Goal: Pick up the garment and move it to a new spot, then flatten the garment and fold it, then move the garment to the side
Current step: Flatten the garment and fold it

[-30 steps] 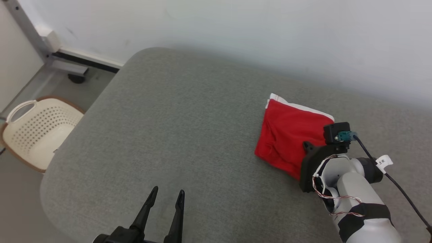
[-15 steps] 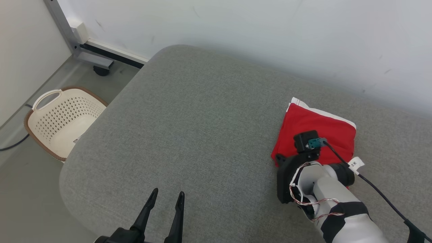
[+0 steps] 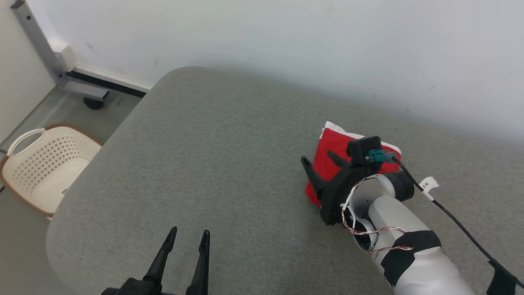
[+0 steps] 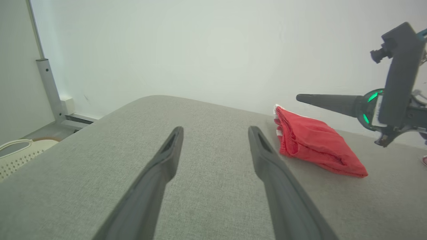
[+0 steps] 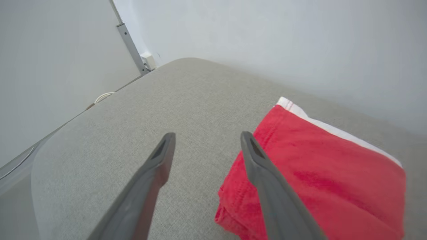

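Right hand [image 5: 206,134] and left hand [image 4: 216,128] are gaping wide, empty; folded red knit garment [image 5: 333,173] is lying on grey woven table [image 3: 229,155].

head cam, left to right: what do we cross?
laundry basket → left end effector → red garment → white cable tag

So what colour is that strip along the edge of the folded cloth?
The strip is white, on the red garment; right wrist view shows it best.
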`<state>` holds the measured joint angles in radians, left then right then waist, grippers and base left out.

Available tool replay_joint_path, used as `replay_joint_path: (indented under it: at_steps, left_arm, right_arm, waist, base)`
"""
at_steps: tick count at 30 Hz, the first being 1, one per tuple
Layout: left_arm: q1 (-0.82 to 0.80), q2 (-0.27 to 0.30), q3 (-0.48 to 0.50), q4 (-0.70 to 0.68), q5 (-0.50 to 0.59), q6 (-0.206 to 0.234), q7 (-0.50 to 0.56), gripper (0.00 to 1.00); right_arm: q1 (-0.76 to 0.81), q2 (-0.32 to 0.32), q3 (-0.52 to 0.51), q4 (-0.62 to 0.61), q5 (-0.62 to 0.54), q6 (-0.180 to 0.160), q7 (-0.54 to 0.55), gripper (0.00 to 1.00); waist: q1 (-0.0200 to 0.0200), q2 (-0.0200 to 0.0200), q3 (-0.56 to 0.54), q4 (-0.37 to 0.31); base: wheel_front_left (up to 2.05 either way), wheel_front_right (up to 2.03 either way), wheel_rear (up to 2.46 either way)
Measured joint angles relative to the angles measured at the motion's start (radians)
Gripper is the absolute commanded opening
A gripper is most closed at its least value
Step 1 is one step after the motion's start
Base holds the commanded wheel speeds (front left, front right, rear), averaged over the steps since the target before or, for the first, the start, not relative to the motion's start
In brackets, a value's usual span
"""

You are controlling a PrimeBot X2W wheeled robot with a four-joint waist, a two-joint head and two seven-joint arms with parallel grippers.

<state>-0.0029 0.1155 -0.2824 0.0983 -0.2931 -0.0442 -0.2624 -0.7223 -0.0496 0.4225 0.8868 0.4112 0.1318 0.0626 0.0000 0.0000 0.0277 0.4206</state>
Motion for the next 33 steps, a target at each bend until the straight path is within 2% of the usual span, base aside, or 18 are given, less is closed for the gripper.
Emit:
replay_joint_path:
  at_steps: [4, 7, 13, 17, 20, 26, 33]
  left_arm:
    - [0.011, 0.002, 0.029, -0.033, 0.0, 0.0, 0.0, 1.0]
    - [0.029, 0.002, 0.056, -0.059, 0.001, 0.003, 0.0, 1.0]
    - [0.057, -0.01, 0.145, -0.119, -0.005, 0.014, 0.0, 1.0]
    - [0.078, -0.012, 0.174, -0.117, -0.004, 0.0, 0.0, 1.0]
    - [0.082, -0.009, 0.182, -0.109, -0.001, -0.019, 0.0, 1.0]
    - [0.086, 0.0, 0.183, -0.086, 0.005, -0.053, 0.0, 1.0]
    - [0.106, 0.01, 0.206, -0.036, 0.0, -0.07, 0.0, 1.0]
  right_arm:
    - [0.061, -0.001, -0.076, -0.081, -0.047, 0.0, -0.058, 1.0]
    - [0.152, -0.001, -0.171, -0.153, -0.129, 0.0, -0.094, 1.0]
    - [0.384, -0.004, -0.375, -0.423, -0.265, 0.0, -0.116, 1.0]
    - [0.522, -0.002, -0.415, -0.618, -0.267, 0.0, -0.135, 1.0]
    - [0.601, -0.002, -0.435, -0.706, -0.25, 0.0, -0.151, 1.0]
    - [0.681, -0.001, -0.449, -0.744, -0.227, 0.0, -0.182, 1.0]
    - [0.693, -0.001, -0.449, -0.691, -0.209, 0.0, -0.176, 1.0]
  waist:
    - [0.0, 0.0, -0.012, -0.046]
    - [0.0, 0.0, -0.021, -0.087]
    - [0.0, 0.0, -0.036, -0.177]
    - [-0.0001, 0.0, -0.042, -0.239]
    - [0.0, 0.0, -0.044, -0.283]
    - [0.0, 0.0, -0.049, -0.355]
    - [0.0, 0.0, -0.061, -0.399]
  base:
    - [0.0, 0.0, 0.0]
    - [0.0, 0.0, 0.0]
    - [0.0, 0.0, 0.0]
    - [0.0, 0.0, 0.0]
    - [0.0, 0.0, 0.0]
    - [0.0, 0.0, 0.0]
    - [0.0, 0.0, 0.0]
